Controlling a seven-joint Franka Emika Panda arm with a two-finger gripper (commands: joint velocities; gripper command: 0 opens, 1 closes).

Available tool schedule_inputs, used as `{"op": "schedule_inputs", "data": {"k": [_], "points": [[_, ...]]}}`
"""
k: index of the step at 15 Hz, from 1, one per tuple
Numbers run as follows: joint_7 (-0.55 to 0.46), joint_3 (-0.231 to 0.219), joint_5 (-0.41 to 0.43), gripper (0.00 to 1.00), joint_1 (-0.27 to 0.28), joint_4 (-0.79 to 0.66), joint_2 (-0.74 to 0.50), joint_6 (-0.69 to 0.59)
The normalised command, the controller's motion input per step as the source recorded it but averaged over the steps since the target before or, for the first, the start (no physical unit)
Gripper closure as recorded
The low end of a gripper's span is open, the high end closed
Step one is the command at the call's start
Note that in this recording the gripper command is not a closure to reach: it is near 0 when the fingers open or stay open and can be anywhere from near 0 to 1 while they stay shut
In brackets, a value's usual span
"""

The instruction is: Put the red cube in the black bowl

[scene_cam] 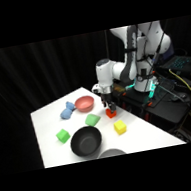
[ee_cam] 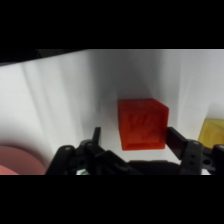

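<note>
Gripper [ee_cam: 135, 142] open around the red cube [ee_cam: 141, 123].
Uneven closing may push the cube away; black bowl [scene_cam: 86, 141] waits at 7 o'clock.

The red cube [ee_cam: 142, 124] sat flat on the white table, a small bright red-orange block with faint raised marks on the face toward me. The black bowl [scene_cam: 86, 141] stood upright, well apart from it near the table's front edge, round, glossy, much wider than the cube, with nothing inside.
</note>
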Motion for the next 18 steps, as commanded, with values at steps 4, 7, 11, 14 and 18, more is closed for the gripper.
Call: {"op": "schedule_inputs", "data": {"k": [4,7,11,14,18], "points": [[0.0,-0.038,0.065,0.0,0.069,0.1,0.18,0.13],[-0.04,-0.009,0.105,1.0,0.034,0.06,0.1,0.12],[0.02,-0.071,0.059,1.0,0.109,-0.04,-0.12,-0.01],[0.22,-0.284,-0.173,1.0,0.331,-0.11,-0.45,-0.4],[0.28,-0.153,-0.363,1.0,0.175,-0.01,-0.67,-0.68]]}}
